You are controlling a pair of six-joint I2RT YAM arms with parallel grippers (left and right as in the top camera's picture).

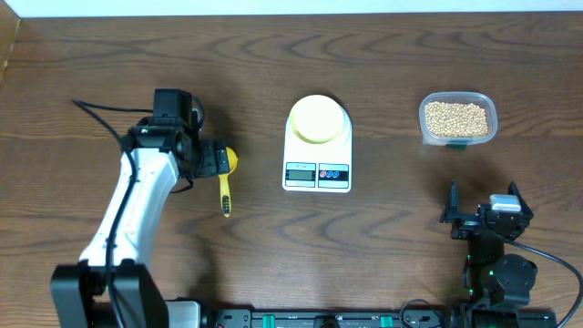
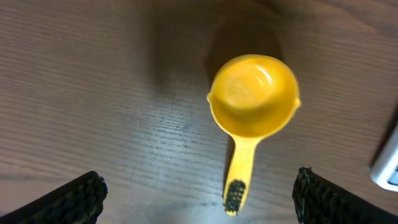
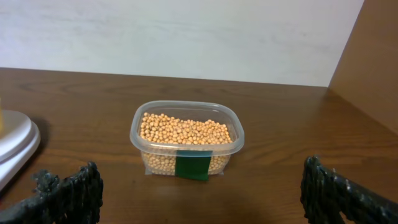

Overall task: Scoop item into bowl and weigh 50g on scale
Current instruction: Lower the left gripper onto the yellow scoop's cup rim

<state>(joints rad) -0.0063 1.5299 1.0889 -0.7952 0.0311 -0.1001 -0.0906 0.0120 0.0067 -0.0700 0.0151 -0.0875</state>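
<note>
The pale yellow bowl (image 1: 318, 118) sits on the white scale (image 1: 317, 171) at the table's middle. The tan beans (image 1: 456, 117) fill a clear tub (image 3: 186, 138) at the back right; in the right wrist view the beans (image 3: 184, 130) lie ahead of my open right gripper (image 3: 202, 196), well apart from it. That right gripper (image 1: 483, 200) rests near the front right. A yellow scoop (image 2: 252, 99) lies on the wood left of the scale, its handle (image 1: 226, 194) pointing to the front. My left gripper (image 2: 199, 199) hovers open above it, the handle's end between the fingers (image 2: 71, 199), untouched.
The scale's corner (image 2: 388, 165) shows at the right edge of the left wrist view. A green label (image 3: 191, 165) marks the tub's front. A wall stands behind the table. The left arm (image 1: 137, 200) reaches over the left half, with a black cable behind it.
</note>
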